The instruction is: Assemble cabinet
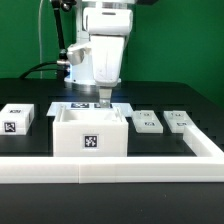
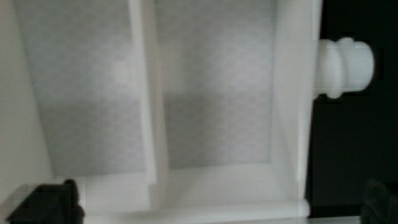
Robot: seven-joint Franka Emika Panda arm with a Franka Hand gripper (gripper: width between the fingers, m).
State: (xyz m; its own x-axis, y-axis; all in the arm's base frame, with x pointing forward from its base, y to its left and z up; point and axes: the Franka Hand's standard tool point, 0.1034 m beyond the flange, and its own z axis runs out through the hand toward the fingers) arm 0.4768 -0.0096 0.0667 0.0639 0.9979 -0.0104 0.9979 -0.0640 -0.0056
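Exterior view: the cabinet sits on the black worktop, just toward 6 o'clock from centre. One small tagged block lies at its 9 o'clock and two more at its 3 o'clock. The gripper hangs over the cabinet's 12 o'clock rim.

Wrist view: the dark fingertips stand wide apart, released, either side of a white cabinet wall.

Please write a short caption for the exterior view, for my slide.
Panda gripper poised above the white cabinet, with small tagged blocks on both sides.
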